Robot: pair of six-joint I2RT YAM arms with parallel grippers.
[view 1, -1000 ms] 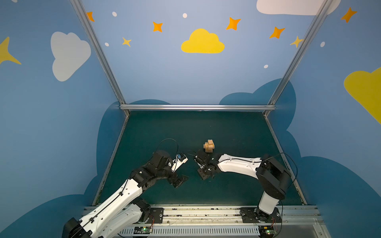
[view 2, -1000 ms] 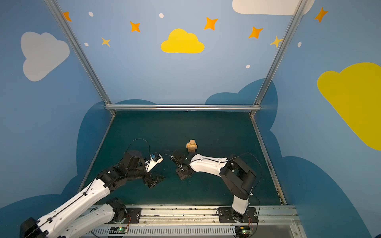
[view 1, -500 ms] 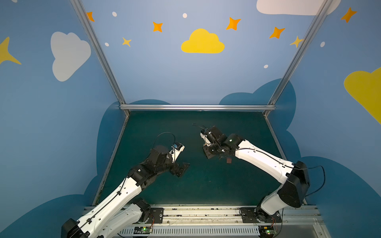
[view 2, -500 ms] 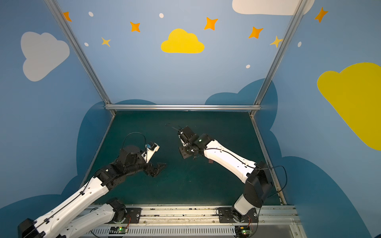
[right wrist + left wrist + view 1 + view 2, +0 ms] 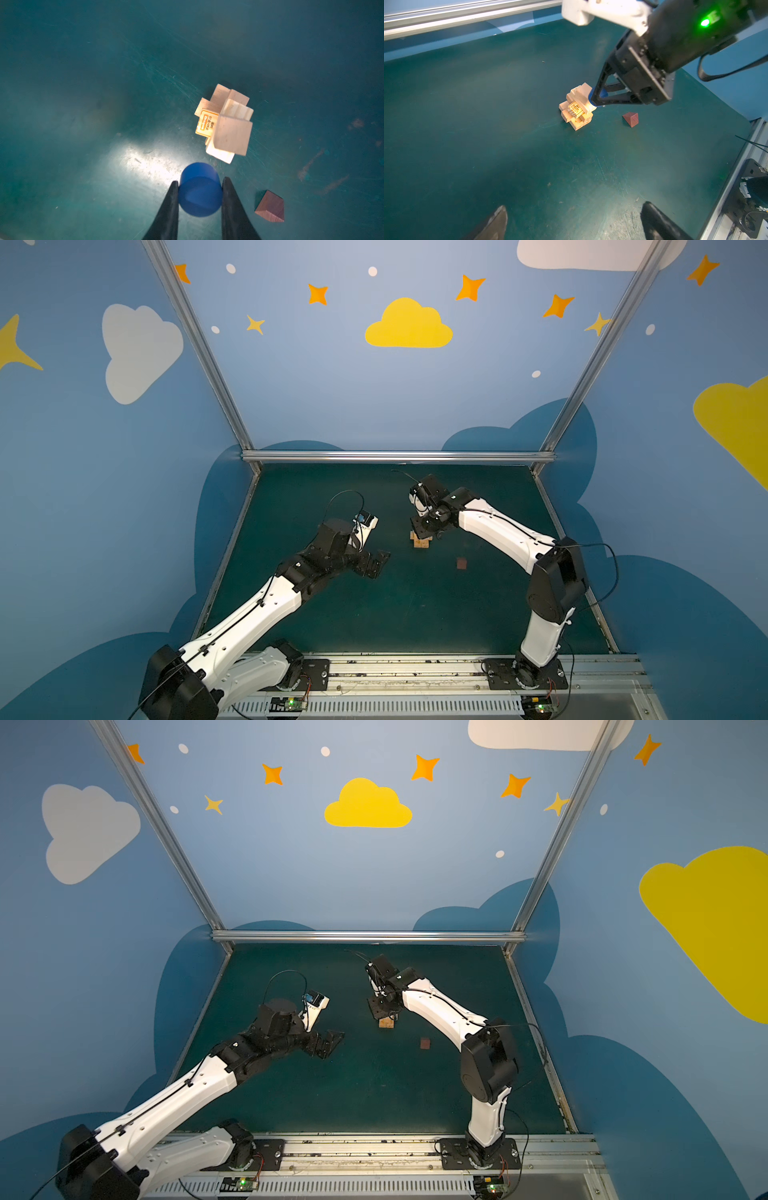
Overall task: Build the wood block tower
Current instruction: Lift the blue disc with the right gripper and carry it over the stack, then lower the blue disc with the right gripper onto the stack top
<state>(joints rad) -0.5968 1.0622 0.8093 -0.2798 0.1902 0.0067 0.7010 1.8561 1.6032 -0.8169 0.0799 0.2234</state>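
Right wrist view: right gripper [image 5: 200, 181] pinches blue cylinder [image 5: 199, 193] just beside the wood block tower [image 5: 220, 108] on green mat [image 5: 83, 83]. Centre over top cube [image 5: 231, 135], lower vertically, release gently. Jaws of left gripper [image 5: 574, 206]: spread.

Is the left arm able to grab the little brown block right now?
Probably yes: the left gripper is open and empty, and the brown block lies alone on the mat, apart from the tower.
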